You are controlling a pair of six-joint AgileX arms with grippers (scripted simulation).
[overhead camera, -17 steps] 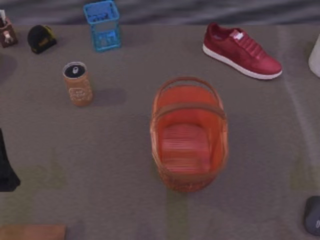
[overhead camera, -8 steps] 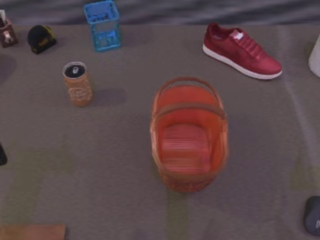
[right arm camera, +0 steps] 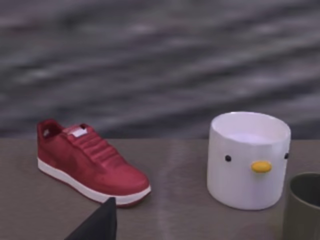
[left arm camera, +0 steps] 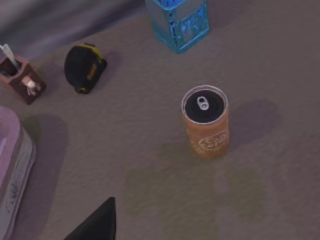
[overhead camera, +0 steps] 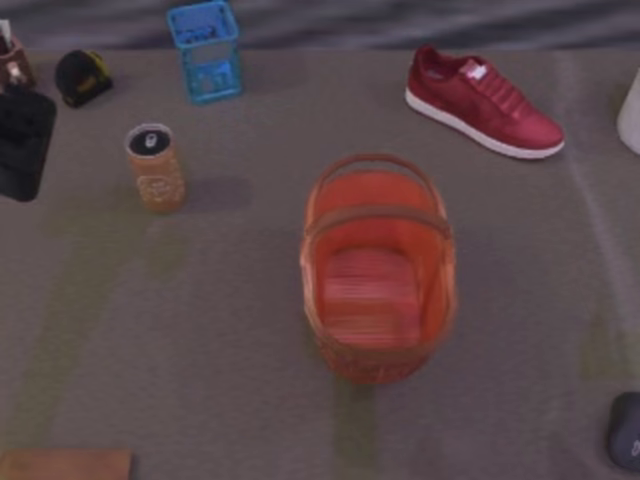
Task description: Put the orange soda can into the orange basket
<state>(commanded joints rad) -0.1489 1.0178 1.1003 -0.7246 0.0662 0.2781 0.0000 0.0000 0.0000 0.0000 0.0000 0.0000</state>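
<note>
Grey-brown table, blurred grey backdrop

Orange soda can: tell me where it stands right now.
The orange soda can stands upright on the table's left side in the top view, below the blue basket and left of the orange basket, touching neither.

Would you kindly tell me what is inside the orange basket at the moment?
Nothing: the orange basket shows only its bare reddish bottom. Its arched handle hides a thin strip of the interior. The orange soda can stands on the table to its left.

The orange soda can stands left of the orange basket.
</note>
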